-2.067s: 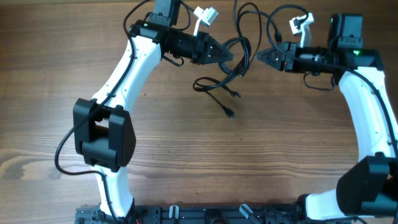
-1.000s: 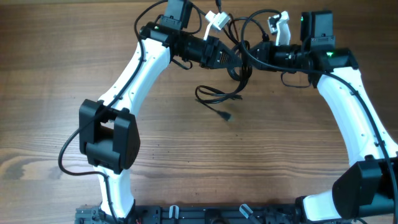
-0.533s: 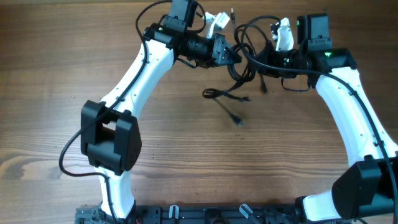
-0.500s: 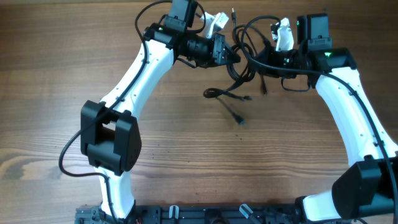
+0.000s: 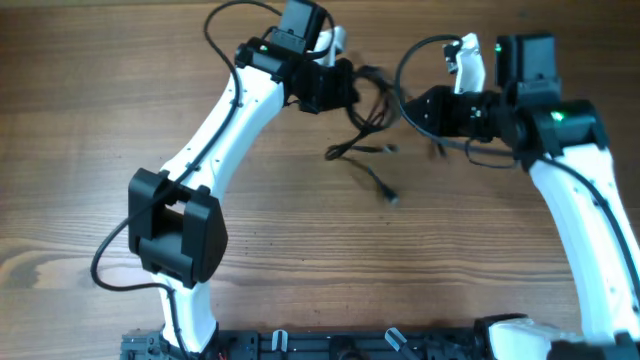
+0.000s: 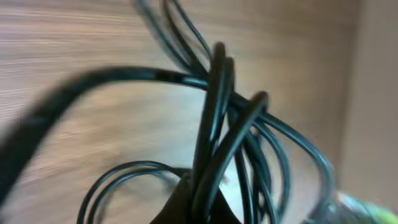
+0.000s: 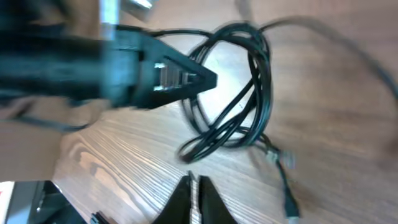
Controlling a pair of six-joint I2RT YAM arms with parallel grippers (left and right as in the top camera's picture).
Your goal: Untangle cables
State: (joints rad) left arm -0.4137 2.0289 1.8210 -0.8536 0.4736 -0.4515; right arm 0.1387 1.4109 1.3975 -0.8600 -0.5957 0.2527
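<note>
The cables are a tangled bundle of thin black loops held up above the wooden table, with one plug end trailing toward the front. My left gripper is shut on several strands at the bundle's top left. In the left wrist view the strands rise straight out of its closed tips. My right gripper is shut and sits just right of the bundle, apart from it. In the right wrist view its tips point at the loops, the left gripper and the plug.
The wooden table runs across the whole view. A dark rail lies along its front edge between the arm bases. Thick black arm wires loop above the right wrist, close to the bundle.
The right arm has moved slightly left and toward the front. The left gripper has shifted slightly left, still holding the strands. The bundle's loops have pulled tighter.
</note>
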